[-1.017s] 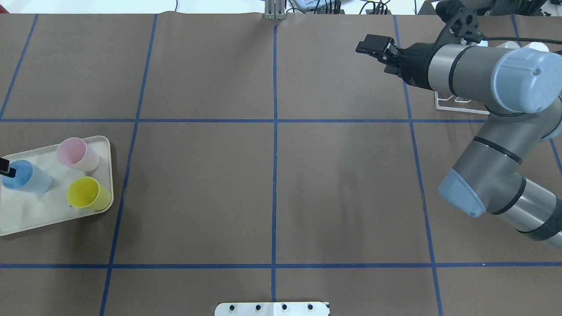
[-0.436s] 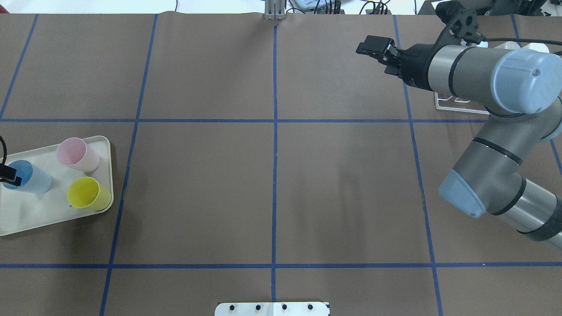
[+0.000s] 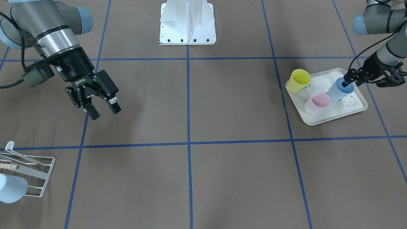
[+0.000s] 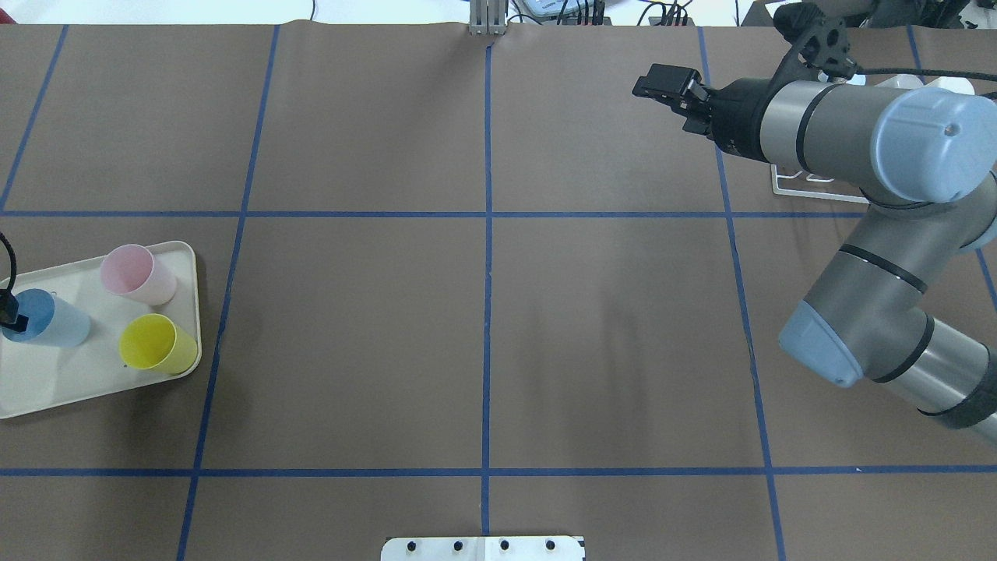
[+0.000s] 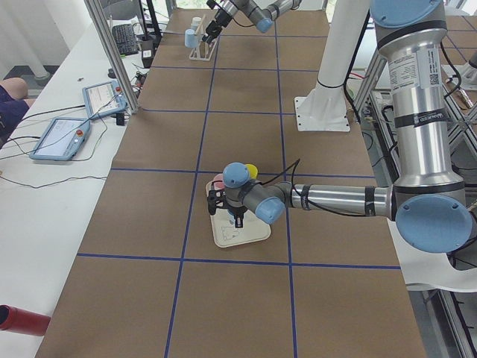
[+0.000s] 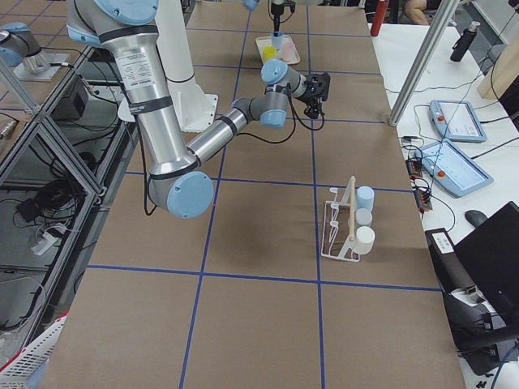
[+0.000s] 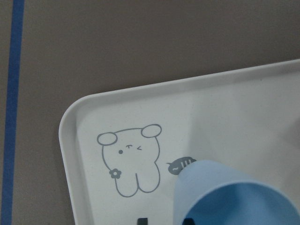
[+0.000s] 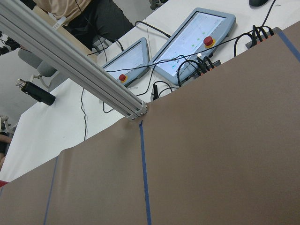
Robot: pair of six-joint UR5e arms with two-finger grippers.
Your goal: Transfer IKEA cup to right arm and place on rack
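Note:
A blue cup [image 3: 337, 92] stands on the cream bear-print tray [image 3: 321, 121], at the table's left end in the overhead view. My left gripper [image 3: 345, 82] is at the cup's rim [image 4: 31, 312], one finger inside it. Whether it grips the rim I cannot tell. In the left wrist view the blue cup [image 7: 234, 194] fills the lower right over the tray [image 7: 68, 136]. My right gripper [image 3: 105, 113] hangs open and empty above the table, far from the cup. The white wire rack [image 3: 31, 173] stands beyond it, partly hidden by the right arm in the overhead view.
A yellow cup [image 3: 299, 81] and a pink cup [image 3: 316, 103] share the tray. The rack [image 6: 345, 231] holds a pale blue cup [image 3: 9, 189] and two white ones. The robot's base plate [image 3: 187, 35] sits mid-table on the robot's side. Teach pendants [image 8: 187, 44] lie past the far edge.
My left gripper has come down from above the blue cup's rim into its mouth, and the cup has shifted very slightly. The right arm has barely moved.

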